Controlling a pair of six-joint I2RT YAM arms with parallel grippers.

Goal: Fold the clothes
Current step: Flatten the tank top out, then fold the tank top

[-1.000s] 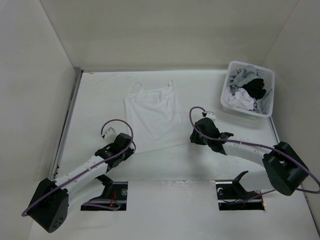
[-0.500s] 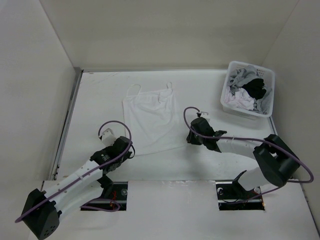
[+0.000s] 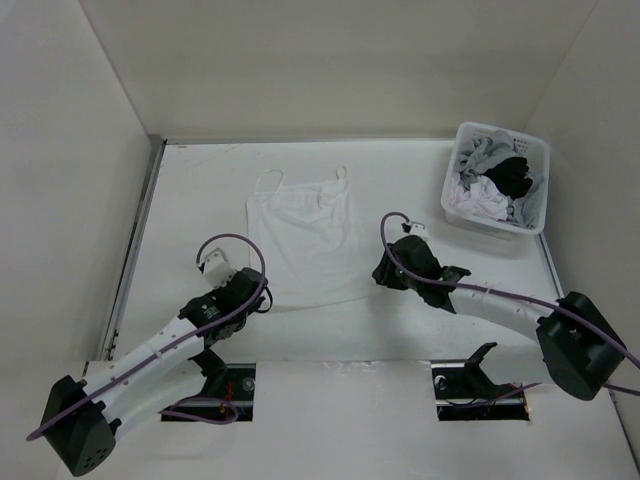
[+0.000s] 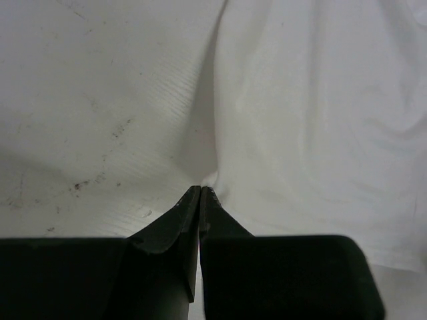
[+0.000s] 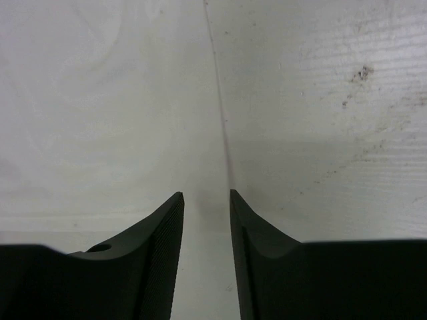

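Top external view: a white sleeveless top [image 3: 305, 245] is lying flat on the counter [image 3: 200, 200], its straps pointing away from the arms. A white slotted basket [image 3: 452, 190], holding more garments [image 3: 500, 185], is sitting well apart from the top, off its right strap.

The risk is an uneven lift. The left hand [image 3: 262, 300] is clenching only the very edge of the top's near left corner. Thin cloth is likely to slip out of so small a bite. The right hand [image 3: 380, 272] is hovering at the top's near right corner, about a quarter open and gripping nothing. In the right wrist view its jaws are straddling the top's side edge. If they are closing beside the cloth rather than around it, one corner is probably going up alone, dragging and skewing the top.
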